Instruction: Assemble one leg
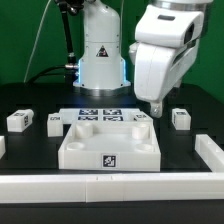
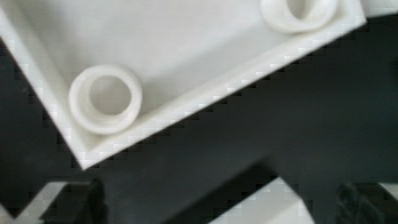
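Four small white legs with tags lie on the black table in the exterior view: one (image 1: 18, 120) at the far left, one (image 1: 55, 122) beside it, one just behind the square piece's back right corner, one (image 1: 180, 118) at the right. My gripper (image 1: 155, 106) hangs above the back right corner of the large white square piece (image 1: 108, 146), between it and the right leg. In the wrist view my gripper (image 2: 210, 206) is open and empty; its dark fingers (image 2: 54, 200) stand wide apart over the piece's edge. Two round sockets (image 2: 103, 98) of the piece show there. No leg shows in the wrist view.
The marker board (image 1: 105, 114) lies flat behind the square piece. A white border rail (image 1: 110, 184) runs along the front and up the exterior view's right side (image 1: 208, 150). The robot's base (image 1: 100, 60) stands at the back.
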`<state>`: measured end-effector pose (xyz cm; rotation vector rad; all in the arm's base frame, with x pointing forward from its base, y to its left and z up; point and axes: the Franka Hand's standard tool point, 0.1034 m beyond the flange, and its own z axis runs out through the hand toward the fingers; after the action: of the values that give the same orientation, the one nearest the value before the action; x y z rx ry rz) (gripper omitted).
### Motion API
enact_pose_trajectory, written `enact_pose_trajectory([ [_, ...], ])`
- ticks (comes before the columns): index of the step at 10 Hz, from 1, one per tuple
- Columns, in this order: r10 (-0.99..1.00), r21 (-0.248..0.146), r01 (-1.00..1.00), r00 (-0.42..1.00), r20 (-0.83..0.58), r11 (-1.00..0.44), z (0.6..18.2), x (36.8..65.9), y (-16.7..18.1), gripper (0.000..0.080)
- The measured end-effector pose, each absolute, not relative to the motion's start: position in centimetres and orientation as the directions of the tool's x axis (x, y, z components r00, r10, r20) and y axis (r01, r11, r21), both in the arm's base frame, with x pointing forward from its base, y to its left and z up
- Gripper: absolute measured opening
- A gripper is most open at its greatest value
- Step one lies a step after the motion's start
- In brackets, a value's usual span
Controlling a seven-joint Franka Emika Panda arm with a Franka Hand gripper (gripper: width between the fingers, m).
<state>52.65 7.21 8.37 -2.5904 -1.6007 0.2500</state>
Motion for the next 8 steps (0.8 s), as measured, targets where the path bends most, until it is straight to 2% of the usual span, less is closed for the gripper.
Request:
enact_pose_trajectory([
  [1,0.912,-0.163,0.897,0.403,-0.084,-0.411,7.8,51.9,6.7,0.065],
  [2,0.935,-0.147,0.923,0.351,-0.057,-0.355,7.2,51.4,6.0,0.065],
  [4,0.963,-0.05,0.962,0.271,0.011,-0.27,6.5,50.2,3.1,0.065],
  [5,0.963,-0.02,0.963,0.269,0.021,-0.268,6.5,49.5,2.2,0.065],
  [8,0.962,-0.029,0.962,0.274,0.016,-0.273,6.3,49.5,2.2,0.065],
])
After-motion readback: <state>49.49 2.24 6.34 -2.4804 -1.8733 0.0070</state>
